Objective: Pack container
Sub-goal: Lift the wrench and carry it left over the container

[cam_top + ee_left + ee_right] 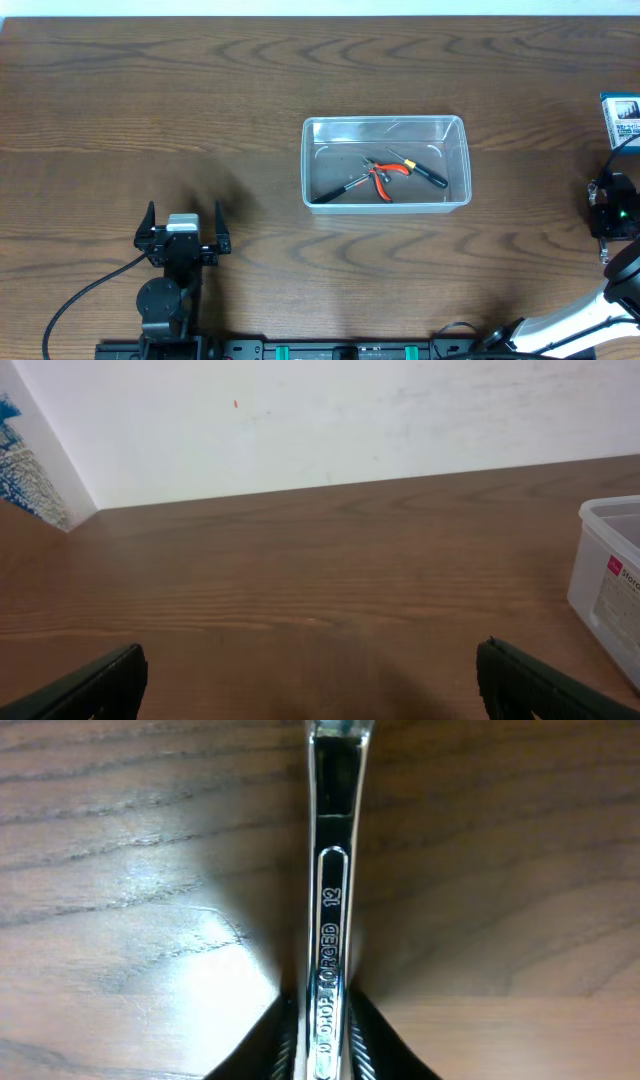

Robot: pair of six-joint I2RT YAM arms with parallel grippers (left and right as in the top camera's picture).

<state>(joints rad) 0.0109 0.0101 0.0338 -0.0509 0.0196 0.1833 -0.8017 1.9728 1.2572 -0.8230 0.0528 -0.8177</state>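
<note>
The container (pixel 386 121), a clear plastic tub, is sitting near the middle of the desk (pixel 150 90). It lies toward three o'clock from the left gripper (pixel 185 213) and toward nine o'clock from the right gripper (pixel 328 1055), well apart from both. It is already carrying orange-handled pliers (pixel 385 176), a black-and-yellow screwdriver (pixel 426 173) and a black-handled tool (pixel 340 188). The tub is probably light and thin-walled, so its sides may be flexing under a pinch, and the smooth plastic is likely sliding easily on the wood. If it needs steadying, the rolled rim on a long side is looking like the firmest hold. The left jaws are standing wide apart, holding and touching nothing, with only a corner of the tub showing at three o'clock in the left wrist view. The right jaws are clamping the flat shank of a chrome wrench (pixel 330 920) stamped 12, which is running straight toward twelve o'clock over bare wood. That steel is stiff, dense and slick, so it may be prone to pivoting in the grip, and it should be lowered in gently rather than dropped onto the thin floor.
</note>
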